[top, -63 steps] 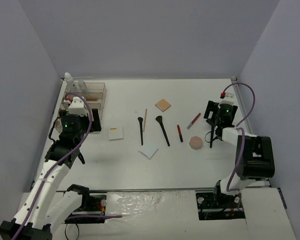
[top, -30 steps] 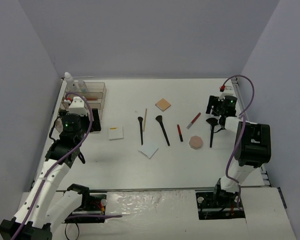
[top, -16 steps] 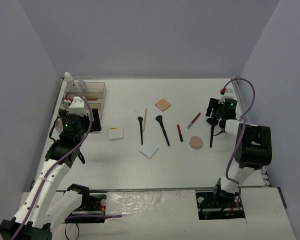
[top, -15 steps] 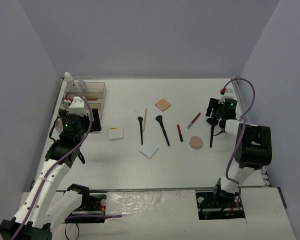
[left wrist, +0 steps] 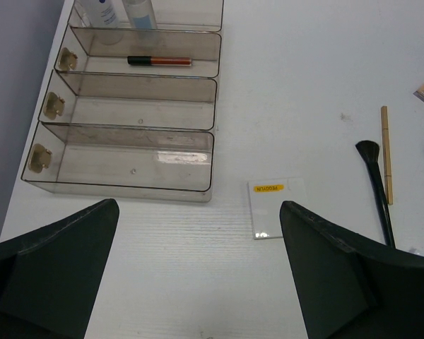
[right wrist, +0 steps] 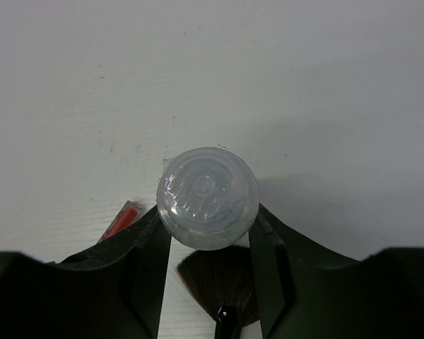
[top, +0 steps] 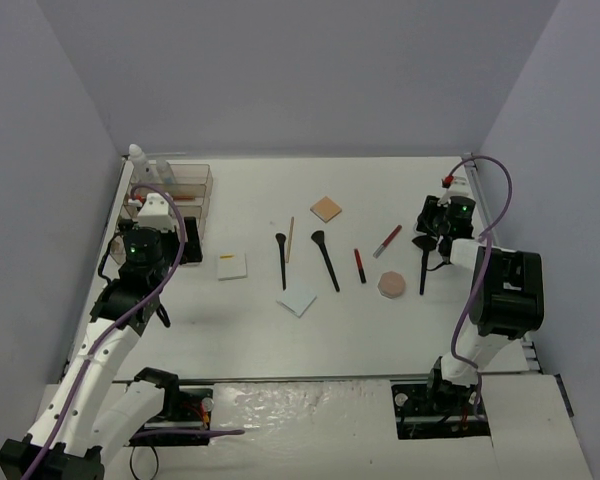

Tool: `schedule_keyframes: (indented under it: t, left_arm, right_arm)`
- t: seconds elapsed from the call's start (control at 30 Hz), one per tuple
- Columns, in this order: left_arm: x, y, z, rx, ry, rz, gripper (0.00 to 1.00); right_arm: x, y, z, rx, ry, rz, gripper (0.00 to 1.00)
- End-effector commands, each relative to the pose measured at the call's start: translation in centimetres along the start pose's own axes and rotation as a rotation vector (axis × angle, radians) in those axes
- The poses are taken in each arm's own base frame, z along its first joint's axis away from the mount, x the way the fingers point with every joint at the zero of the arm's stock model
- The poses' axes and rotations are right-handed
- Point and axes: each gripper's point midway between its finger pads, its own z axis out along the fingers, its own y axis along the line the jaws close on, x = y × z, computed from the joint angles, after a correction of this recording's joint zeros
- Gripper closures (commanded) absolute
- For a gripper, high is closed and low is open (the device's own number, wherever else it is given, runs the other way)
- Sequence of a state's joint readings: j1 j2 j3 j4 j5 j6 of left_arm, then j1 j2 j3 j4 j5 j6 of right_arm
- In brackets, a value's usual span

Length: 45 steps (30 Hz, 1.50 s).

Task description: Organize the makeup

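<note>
A: What has the right claw (right wrist: 207,229) got?
B: A small clear bottle (right wrist: 207,198), pinched at its sides between the two fingers; the wrist view looks straight down on its round cap. It sits at the right side of the table (top: 380,325), well apart from the organizer tray (left wrist: 127,189) in the far left corner. Whether its base is off the table I cannot tell.
A: And the left claw (left wrist: 199,212)?
B: Spread wide and holding nothing, hovering by the tray's near wall with a white pad (left wrist: 274,208) on the table under it.
A: So what worries you?
B: The grip first. The bottle is round and smooth, and the fingers meet it on two narrow lines, so I judge it could twist or slide out on a quick swing.
A: Anything close by?
B: A black brush (right wrist: 222,282) lies with its bristles right under the claw, and a red lip tube (right wrist: 119,220) shows just beside one finger. A low sweep could drag either one and scatter them.
A: And at the tray?
B: The back compartment already holds two bottles (left wrist: 120,10), with a lip gloss tube (left wrist: 159,61) in the next row. Set down crooked or let go too high, the new bottle could tip and knock those over. The tray may also lie past the right arm's reach, so a handover to the left claw might be needed, and that is another moment to drop it
</note>
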<state>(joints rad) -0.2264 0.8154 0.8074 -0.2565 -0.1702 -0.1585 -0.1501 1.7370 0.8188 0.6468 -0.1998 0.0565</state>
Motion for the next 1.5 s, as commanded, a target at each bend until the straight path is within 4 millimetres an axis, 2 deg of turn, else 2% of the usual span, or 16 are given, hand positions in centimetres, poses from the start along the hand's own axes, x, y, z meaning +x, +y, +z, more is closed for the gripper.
schedule_keyframes:
  t: [0.0,0.07,0.13,0.27,0.33,0.43,0.53,0.57,0.63,0.67,0.7,0.83,0.97,1.17,1.47]
  left_arm:
    - [-3.8,-0.8,-0.6,0.044,-0.106,-0.018,0.03]
    - [-4.0,-1.5,-0.8,0.088,-0.114,-0.018,0.03]
    - [-4.4,-2.4,-1.0,0.136,-0.132,-0.019,0.03]
    - [-5.5,-6.2,-2.1,0.359,-0.174,-0.003,0.03]
    - [-6.1,-8.3,-3.1,0.49,-0.196,0.002,0.03]
    - [-7.8,-11.5,-5.6,0.69,-0.245,0.006,0.03]
    - [-9.2,-13.3,-7.7,0.809,-0.264,-0.005,0.03]
    - [-9.7,-13.7,-8.3,0.833,-0.268,-0.01,0.03]
    - [-10.5,-15.6,-10.6,0.959,-0.252,-0.009,0.03]
    - [-10.3,-15.7,-10.4,0.96,-0.241,-0.01,0.04]
    - [-10.8,-16.7,-11.6,1.01,-0.246,-0.005,0.04]
    - [-11.3,-19.2,-14.3,1.103,-0.269,0.026,0.09]
    - [-10.7,-21.7,-15.9,1.182,-0.252,0.071,0.16]
    - [-8.8,-23.9,-16.1,1.214,-0.189,0.147,0.27]
    - [-7.7,-25.5,-15.2,1.217,-0.136,0.162,0.36]
  right_arm:
    - [-4.9,1.3,-0.8,-0.046,-0.146,-0.046,0.94]
    - [-6.6,2.7,-2.1,-0.088,-0.174,-0.072,1.0]
    - [-9.4,5.7,-4.2,-0.17,-0.238,-0.11,1.0]
    - [-12.0,12.2,-8.5,-0.386,-0.279,-0.21,1.0]
    - [-11.4,16.5,-11.0,-0.549,-0.254,-0.26,1.0]
    - [-10.2,21.6,-15.0,-0.775,-0.228,-0.357,1.0]
    - [-9.1,25.5,-19.0,-0.952,-0.22,-0.415,1.0]
    - [-8.8,26.2,-19.9,-0.995,-0.221,-0.43,1.0]
    - [-7.4,29.3,-23.6,-1.153,-0.224,-0.493,1.0]
    - [-7.2,29.3,-23.7,-1.155,-0.213,-0.492,1.0]
    - [-5.9,30.7,-25.3,-1.245,-0.182,-0.517,1.0]
    - [-3.7,33.8,-29.3,-1.445,-0.144,-0.569,1.0]
    - [-2.2,35.6,-31.7,-1.558,-0.116,-0.591,1.0]
    - [-1.7,36.6,-33.7,-1.646,-0.116,-0.608,1.0]
    - [-1.7,36.9,-34.5,-1.665,-0.13,-0.625,1.0]
